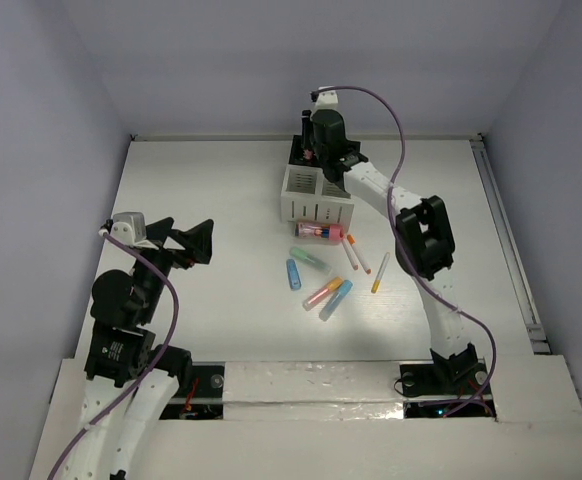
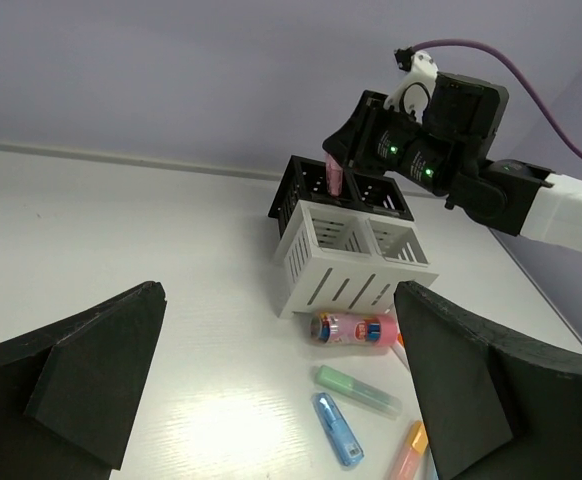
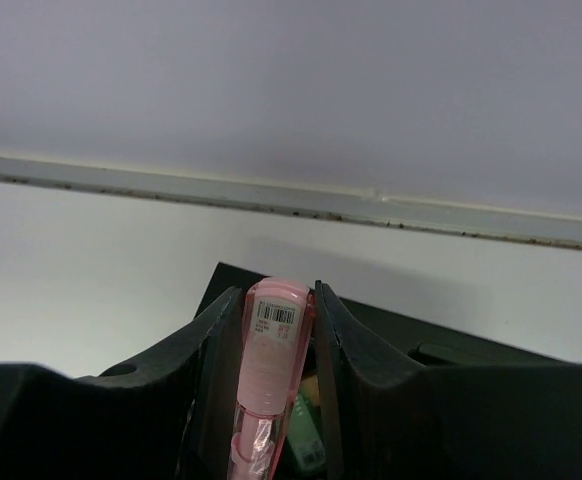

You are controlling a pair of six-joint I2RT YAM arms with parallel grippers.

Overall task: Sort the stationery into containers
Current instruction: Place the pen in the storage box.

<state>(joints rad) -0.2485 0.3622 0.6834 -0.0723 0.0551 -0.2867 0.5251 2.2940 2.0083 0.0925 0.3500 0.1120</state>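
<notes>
My right gripper (image 1: 316,150) is shut on a pink marker (image 3: 271,370) and holds it upright over the black box (image 1: 302,152) of the organiser. The marker also shows in the left wrist view (image 2: 334,175). A green piece (image 3: 309,440) lies inside the black compartment below it. The white slotted box (image 1: 316,196) stands joined in front. On the table lie a fat pink cylinder (image 1: 320,233), a green marker (image 1: 308,258), a blue marker (image 1: 293,273), a pink-orange marker (image 1: 322,293), a light blue marker (image 1: 336,299) and thin sticks (image 1: 352,252). My left gripper (image 1: 196,240) is open and empty, left of the pile.
The back wall edge (image 3: 291,200) runs just behind the organiser. A rail (image 1: 506,240) lines the table's right side. The right arm (image 1: 423,235) reaches over the table's right half to the right of the yellow stick (image 1: 380,272).
</notes>
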